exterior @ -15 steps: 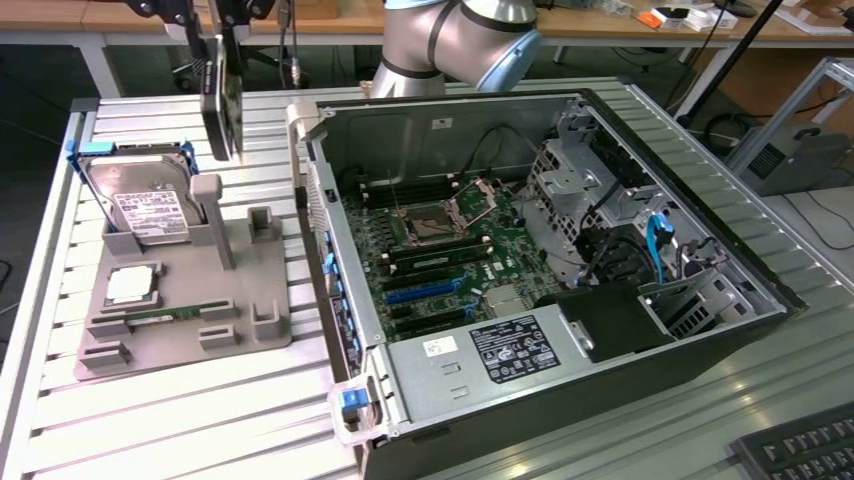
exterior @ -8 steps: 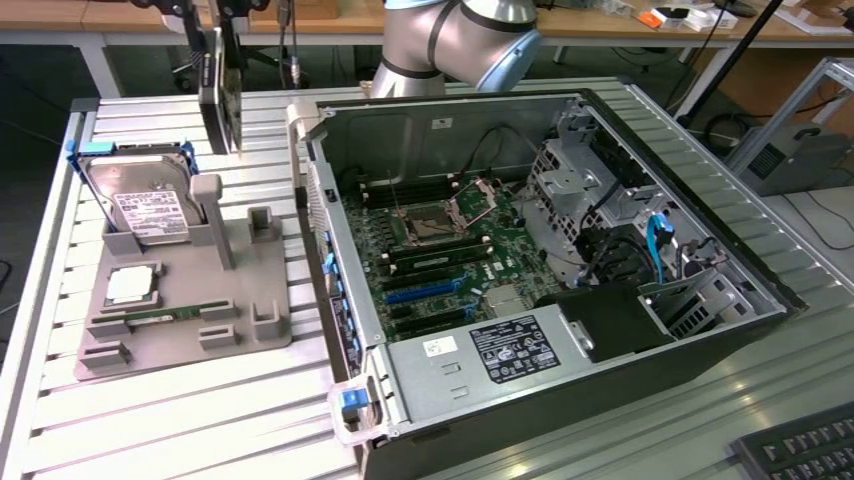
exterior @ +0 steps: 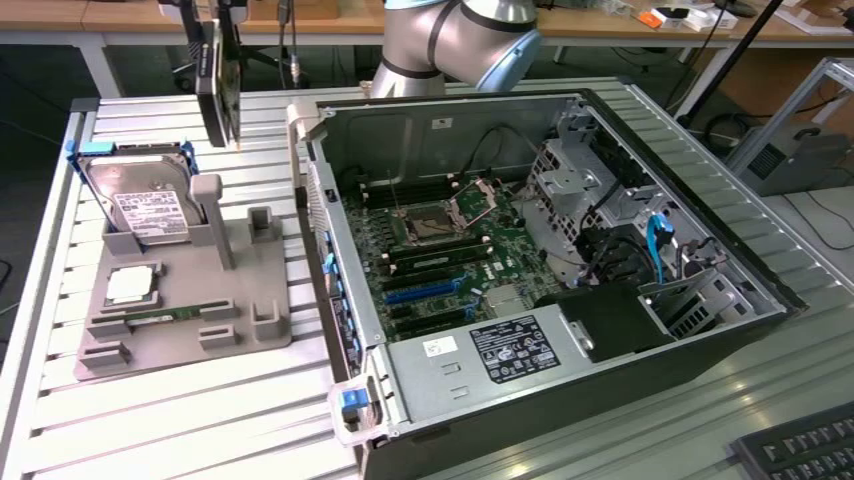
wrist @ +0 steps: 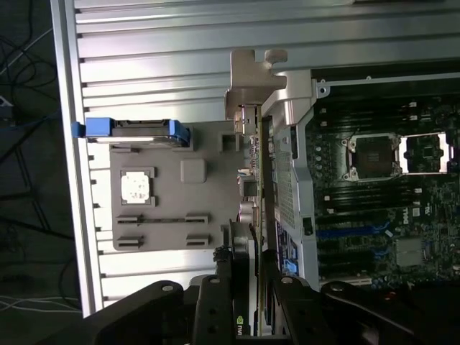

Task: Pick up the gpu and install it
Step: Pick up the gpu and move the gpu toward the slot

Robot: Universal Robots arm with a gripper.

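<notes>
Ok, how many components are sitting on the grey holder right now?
3: a hard drive standing on edge at the far end, a CPU lying flat in the middle, a RAM stick standing on edge at the near end. None seems hidden.

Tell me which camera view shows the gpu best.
The wrist view. It shows the gpu edge-on along its length, from the gripper clamped on it to its silver bracket. The exterior view shows the gpu as a dark upright slab hanging above the table, near the open case.
</notes>
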